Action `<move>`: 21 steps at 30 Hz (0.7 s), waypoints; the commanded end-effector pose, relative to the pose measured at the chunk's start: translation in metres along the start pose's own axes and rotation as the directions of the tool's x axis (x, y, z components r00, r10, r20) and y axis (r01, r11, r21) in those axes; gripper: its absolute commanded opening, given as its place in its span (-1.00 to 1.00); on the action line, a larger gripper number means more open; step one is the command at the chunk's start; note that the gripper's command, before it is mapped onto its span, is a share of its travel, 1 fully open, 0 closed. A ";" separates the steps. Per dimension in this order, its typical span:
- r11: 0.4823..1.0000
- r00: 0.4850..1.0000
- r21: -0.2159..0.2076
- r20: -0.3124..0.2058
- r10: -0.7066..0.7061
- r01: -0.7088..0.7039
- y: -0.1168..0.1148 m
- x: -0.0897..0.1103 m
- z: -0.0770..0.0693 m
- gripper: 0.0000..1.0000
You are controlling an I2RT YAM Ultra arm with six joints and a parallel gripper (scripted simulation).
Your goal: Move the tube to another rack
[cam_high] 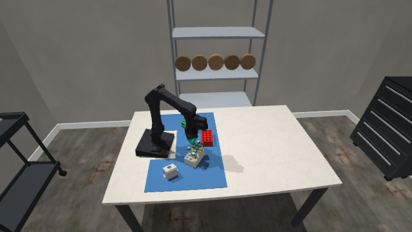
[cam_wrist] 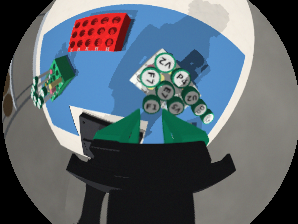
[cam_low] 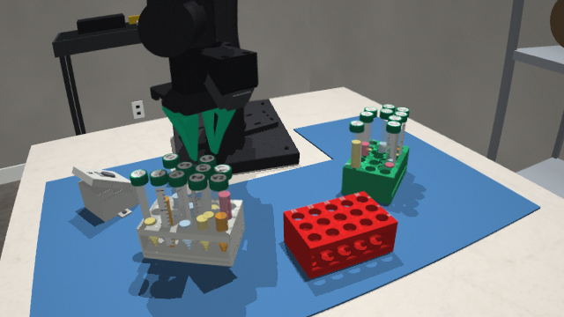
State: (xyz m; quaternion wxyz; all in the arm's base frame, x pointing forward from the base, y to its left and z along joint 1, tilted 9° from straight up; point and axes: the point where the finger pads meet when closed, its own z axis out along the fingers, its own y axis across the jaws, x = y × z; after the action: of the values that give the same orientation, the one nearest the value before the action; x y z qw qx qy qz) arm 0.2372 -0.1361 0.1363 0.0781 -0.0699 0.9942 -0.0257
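Note:
The white rack RB (cam_low: 191, 229) stands on the blue mat and holds several green-capped tubes, some with coloured liquid in them. My gripper (cam_low: 202, 155) hangs straight above the rack's rear rows. Its green fingers stand a little apart on either side of one green-capped tube (cam_low: 207, 159), which stands upright in the rack. In the wrist view the fingertips flank a cap (cam_wrist: 154, 104) at the near edge of the tube cluster. I cannot tell which well it is in. The green rack RA (cam_low: 376, 169) stands to the right with several tubes.
The empty red rack QR (cam_low: 341, 233) stands between the white and green racks. The grey DONE button box (cam_low: 103, 191) sits left of the white rack. The arm's black base (cam_low: 264, 141) is behind. All racks stand level on the mat (cam_high: 187, 167).

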 end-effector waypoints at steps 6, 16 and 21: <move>1.000 1.000 0.005 0.006 0.000 0.000 0.001 0.001 -0.022 -0.40; 1.000 1.000 0.005 0.006 0.000 0.000 0.003 0.003 -0.046 -0.40; 1.000 1.000 0.005 0.006 0.000 0.000 0.003 0.003 -0.057 -0.40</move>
State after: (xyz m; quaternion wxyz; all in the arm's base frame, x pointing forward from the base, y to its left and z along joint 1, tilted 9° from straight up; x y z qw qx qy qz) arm 0.2272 -0.1329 0.1826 0.0793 -0.0698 0.9940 -0.0276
